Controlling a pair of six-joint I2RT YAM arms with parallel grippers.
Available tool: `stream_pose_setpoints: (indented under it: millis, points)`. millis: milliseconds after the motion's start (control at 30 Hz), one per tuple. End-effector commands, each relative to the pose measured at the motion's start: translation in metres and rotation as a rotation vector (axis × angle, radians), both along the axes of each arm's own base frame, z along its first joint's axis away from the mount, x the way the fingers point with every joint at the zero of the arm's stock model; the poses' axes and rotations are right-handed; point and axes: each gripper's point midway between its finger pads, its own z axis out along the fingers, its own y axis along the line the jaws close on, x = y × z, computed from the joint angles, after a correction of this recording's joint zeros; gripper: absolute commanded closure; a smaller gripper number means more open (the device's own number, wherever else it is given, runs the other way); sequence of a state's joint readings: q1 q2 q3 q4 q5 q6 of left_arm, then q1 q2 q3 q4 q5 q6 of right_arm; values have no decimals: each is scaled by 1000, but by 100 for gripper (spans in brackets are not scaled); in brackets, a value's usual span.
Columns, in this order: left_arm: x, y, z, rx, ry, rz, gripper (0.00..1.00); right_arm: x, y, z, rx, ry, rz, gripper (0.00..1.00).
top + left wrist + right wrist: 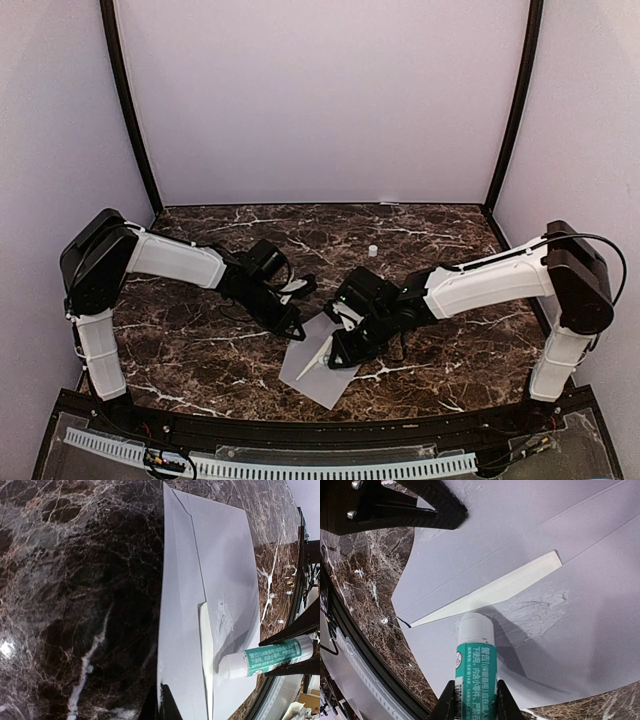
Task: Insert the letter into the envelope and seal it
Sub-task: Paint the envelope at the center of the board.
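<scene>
Glue stick (476, 665), clamped in the right gripper (476, 702), points at the smeared envelope (600, 630) on the worktop (365, 580), letter (495, 592) tucked inside, a cream sliver showing. Left gripper (445, 512), clenched, rests at its edge; sealing seemingly unfinished.

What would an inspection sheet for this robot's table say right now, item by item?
Surface: dark marble table with white veins.
Job's things: grey envelope lies flat, not yet sealed. The cream letter is mostly inside, with a sliver showing. There is a glue smear on the envelope.
Clutter: small white cap, apart from the envelope, farther back.
Grippers: left gripper is shut, with its tip at the envelope's edge. Right gripper is shut on a green-and-white glue stick pointed at the envelope.
Cables: black cable loops by the right arm's shoulder; wires run along the near edge.
Surroundings: plain pale walls, black frame posts.
</scene>
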State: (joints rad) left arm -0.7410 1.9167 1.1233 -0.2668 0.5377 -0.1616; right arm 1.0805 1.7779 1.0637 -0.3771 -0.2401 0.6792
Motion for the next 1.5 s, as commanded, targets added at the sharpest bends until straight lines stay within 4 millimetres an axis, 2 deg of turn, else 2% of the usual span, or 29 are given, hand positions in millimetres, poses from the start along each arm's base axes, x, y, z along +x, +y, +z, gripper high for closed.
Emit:
stream_pose_setpoints:
  millis: [0, 333, 767, 1467]
  points:
    - [4, 3, -1, 18, -10, 13, 100, -38, -36, -29, -167, 134, 11, 100]
    - [0, 0, 2, -12, -3, -15, 100, -27, -54, -44, -226, 124, -11, 100]
    - [-4, -2, 3, -30, 5, -34, 100, 5, -86, -57, -285, 97, -71, 100]
    - [-7, -3, 2, -40, 20, -44, 100, 44, -113, -65, -337, 55, -129, 100]
